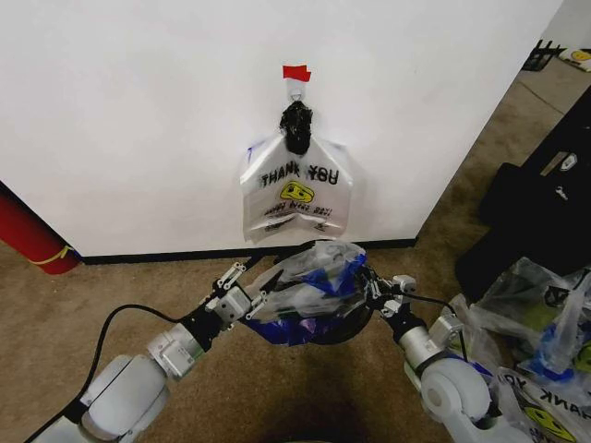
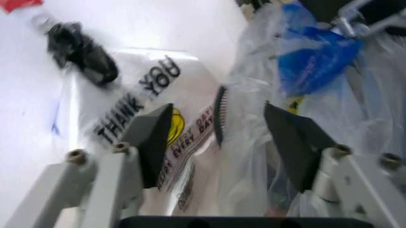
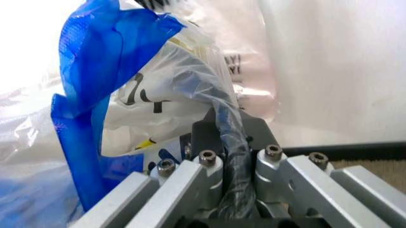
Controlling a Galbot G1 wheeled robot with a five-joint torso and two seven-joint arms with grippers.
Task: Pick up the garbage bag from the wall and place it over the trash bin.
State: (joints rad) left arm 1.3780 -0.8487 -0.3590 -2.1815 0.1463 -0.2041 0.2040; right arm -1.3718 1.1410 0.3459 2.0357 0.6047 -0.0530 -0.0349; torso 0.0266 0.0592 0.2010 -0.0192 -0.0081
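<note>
Translucent white plastic, the garbage bag (image 1: 309,281) in the head view was draped over the trash bin (image 1: 343,325) on the carpet (image 1: 83,305), just below the wall (image 1: 138,111) at the picture's centre. The left end effector (image 1: 251,297) sat at the bag's nine o'clock edge and the right end effector (image 1: 371,288) at its three o'clock edge. A second printed bag (image 1: 297,194) hung on the wall at twelve o'clock under a black knotted bundle (image 1: 296,127) and a red tape strip (image 1: 296,72). In the left wrist view, the left end effector (image 2: 222,137) had its dark fingers (image 2: 155,137) spread apart, with clear plastic and the bin's rim between them. In the right wrist view, the right end effector (image 3: 231,154) was clamped together on a twisted strand of the garbage bag (image 3: 159,95), its blue handle (image 3: 95,61) rising beside it.
</note>
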